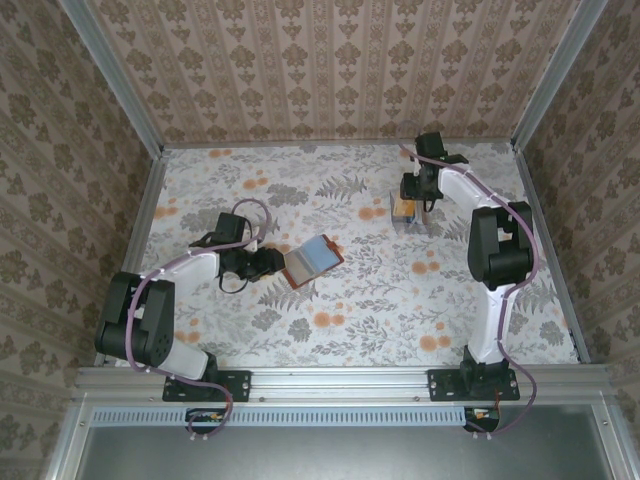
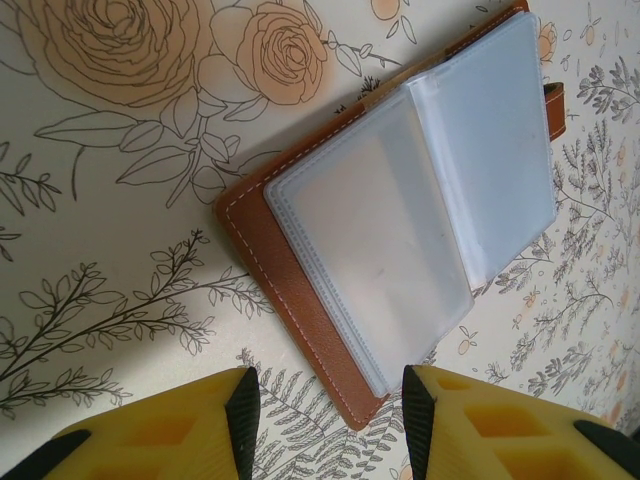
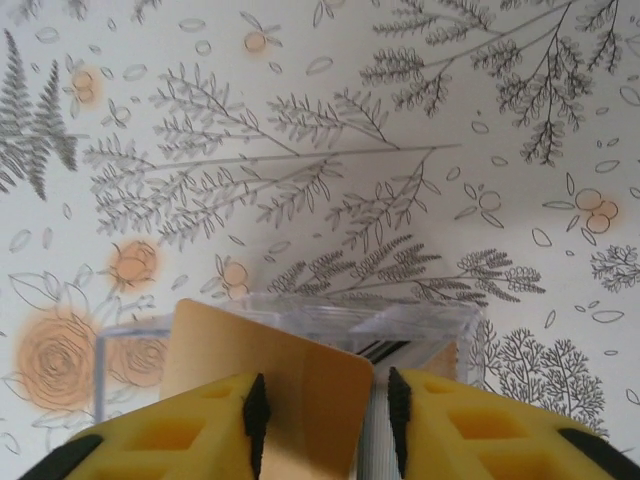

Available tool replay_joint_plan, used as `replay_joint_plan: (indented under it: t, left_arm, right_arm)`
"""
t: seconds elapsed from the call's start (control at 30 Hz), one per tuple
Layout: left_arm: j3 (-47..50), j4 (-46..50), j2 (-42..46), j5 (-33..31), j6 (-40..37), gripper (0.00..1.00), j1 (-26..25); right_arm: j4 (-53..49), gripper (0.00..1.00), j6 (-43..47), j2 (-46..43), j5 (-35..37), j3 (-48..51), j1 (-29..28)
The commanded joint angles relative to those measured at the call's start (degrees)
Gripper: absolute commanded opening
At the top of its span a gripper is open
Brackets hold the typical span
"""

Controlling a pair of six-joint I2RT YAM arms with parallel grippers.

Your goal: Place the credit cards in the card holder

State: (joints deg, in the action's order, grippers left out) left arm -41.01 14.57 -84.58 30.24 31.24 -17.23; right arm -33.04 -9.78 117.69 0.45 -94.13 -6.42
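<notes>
The card holder (image 2: pixel 262 245) is reddish-brown and lies opened flat on the floral table, its frosted plastic sleeves (image 2: pixel 400 220) facing up. My left gripper (image 2: pixel 325 420) is open, its fingers on either side of the holder's near corner without touching it. From above, the holder (image 1: pixel 313 260) sits just right of that gripper (image 1: pixel 276 263). The credit cards stand in a small clear box (image 3: pixel 420 322). A tan card (image 3: pixel 270 360) leans up out of it, with a pale card (image 3: pixel 378 445) beside it. My right gripper (image 3: pixel 322 420) is open, its jaws straddling these cards from above.
The clear box (image 1: pixel 404 209) stands at the back right of the table, under the right gripper (image 1: pixel 412 192). Patterned walls enclose the table on three sides, and a metal rail (image 1: pixel 340 378) runs along the near edge.
</notes>
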Motion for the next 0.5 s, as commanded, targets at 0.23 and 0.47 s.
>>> replay_joint_plan:
  t: [0.23, 0.47]
  left_arm:
    - [-1.89, 0.99, -0.37, 1.08, -1.10, 0.45, -0.26]
    - [-1.70, 0.95, -0.15, 1.22, -1.01, 0.45, -0.26]
  right_arm:
    - [-0.94, 0.18, 1.96, 0.75, -0.81, -1.35, 0.26]
    - [-0.85, 0.12, 0.15, -2.72, -3.51, -0.48, 0.36]
